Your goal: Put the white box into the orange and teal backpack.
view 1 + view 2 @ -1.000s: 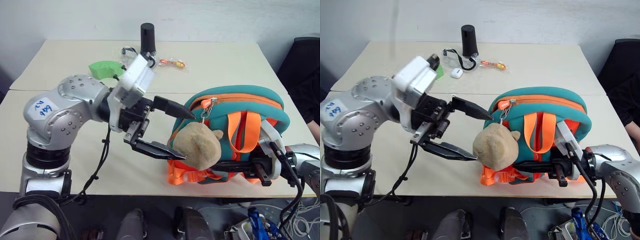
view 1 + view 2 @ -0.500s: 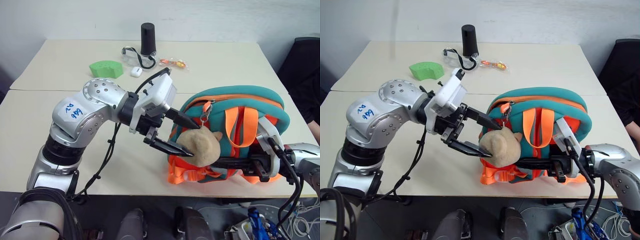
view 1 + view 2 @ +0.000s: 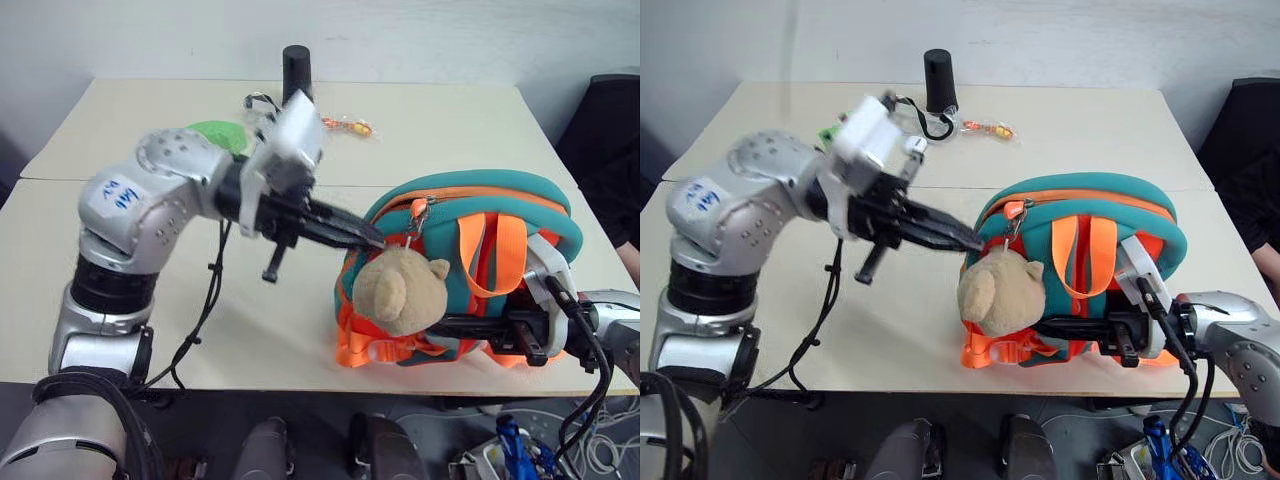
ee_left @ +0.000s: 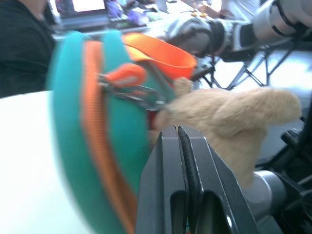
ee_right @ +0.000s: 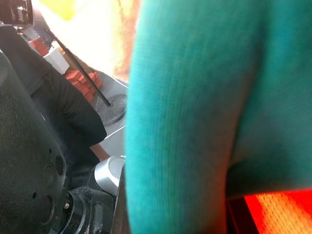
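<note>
Left tool [image 3: 372,238] closed, tips seemingly at bear head's upper left.

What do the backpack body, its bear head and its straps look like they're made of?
The backpack body looks like soft matte foam-backed fabric, thick rounded edges suggesting neoprene. The bear head looks like tan plush, with a fuzzy nap. The straps appear to be flat woven orange webbing.

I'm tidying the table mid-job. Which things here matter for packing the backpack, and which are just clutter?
Job: backpack; left gripper by its zip; right gripper holding it.
Clutter: black cylinder; green sponge; goggles; orange packet.
</note>
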